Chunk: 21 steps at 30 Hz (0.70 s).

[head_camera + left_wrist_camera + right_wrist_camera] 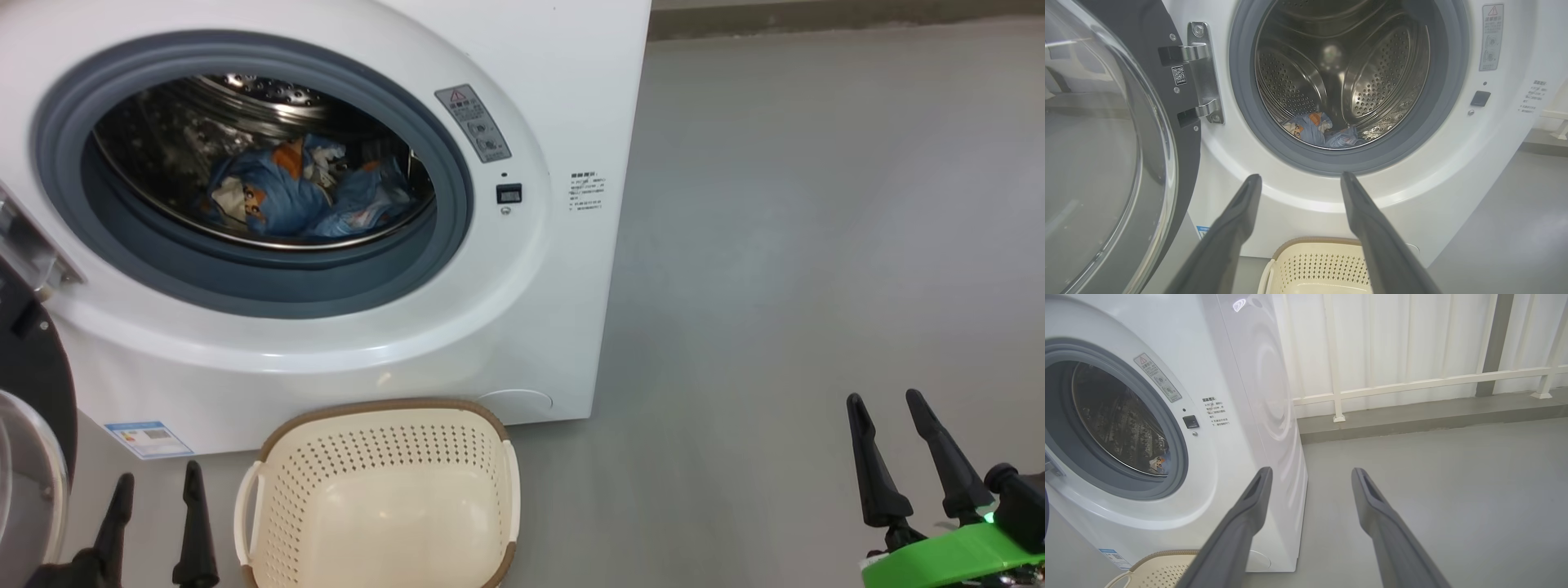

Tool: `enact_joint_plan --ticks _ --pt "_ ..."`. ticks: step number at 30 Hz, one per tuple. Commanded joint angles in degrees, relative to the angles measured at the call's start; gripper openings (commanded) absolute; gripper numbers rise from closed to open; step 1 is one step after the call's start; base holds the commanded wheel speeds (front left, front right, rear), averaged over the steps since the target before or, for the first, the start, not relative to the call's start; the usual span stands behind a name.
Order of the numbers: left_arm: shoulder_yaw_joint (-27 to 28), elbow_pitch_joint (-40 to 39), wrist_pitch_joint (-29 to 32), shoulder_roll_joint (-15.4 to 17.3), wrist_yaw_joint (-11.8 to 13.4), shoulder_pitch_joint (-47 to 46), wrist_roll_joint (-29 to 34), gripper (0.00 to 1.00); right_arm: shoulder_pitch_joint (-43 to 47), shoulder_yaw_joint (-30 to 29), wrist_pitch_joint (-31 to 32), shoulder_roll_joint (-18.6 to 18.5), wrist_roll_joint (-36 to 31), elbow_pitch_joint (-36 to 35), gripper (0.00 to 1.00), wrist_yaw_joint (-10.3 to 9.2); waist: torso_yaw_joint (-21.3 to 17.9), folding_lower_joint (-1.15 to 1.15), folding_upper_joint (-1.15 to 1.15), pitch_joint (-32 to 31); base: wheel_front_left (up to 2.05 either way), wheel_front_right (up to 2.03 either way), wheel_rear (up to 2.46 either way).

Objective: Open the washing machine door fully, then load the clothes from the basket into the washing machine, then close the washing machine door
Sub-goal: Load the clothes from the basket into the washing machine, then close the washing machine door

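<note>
Drum (1380,73) shiny perforated steel; basket (384,457) matt plastic.

We see our left gripper (1301,177) w/ fingers spread wide, aimed at the washing machine (1453,171) front. The door (1106,155) hangs open at left on its metal hinge (1202,73), and the clothes (1316,130) lie at the bottom of the drum (1380,69). The basket (1318,265) sits low, just in front of the machine, btwn the fingers.

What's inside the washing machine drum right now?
Blue printed clothes lie at the bottom of the steel drum. The grey gasket hides the drum's front floor.
</note>
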Motion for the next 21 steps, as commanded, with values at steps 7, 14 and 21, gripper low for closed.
enact_joint_plan --ticks 7,14,21 --pt "1.2 -3.1 -0.3 0.7 0.0 2.2 -0.6 1.0 1.4 0.7 -0.3 -1.2 -0.1 -1.5 1.0 0.43 0.6 0.0 0.0 -2.5 0.0 0.0 0.0" --pt "1.0 -3.3 -0.3 0.5 0.0 2.8 -1.1 1.0 1.8 0.5 -0.3 -1.4 -0.2 -1.8 1.0 0.43 0.7 0.0 0.0 -3.1 0.0 0.0 0.0" --pt "0.9 -3.6 -0.3 0.5 0.0 3.0 -1.0 1.0 2.0 0.5 -0.3 -1.4 -0.2 -1.8 1.0 0.43 0.7 0.0 0.0 -3.2 0.0 0.0 0.0"
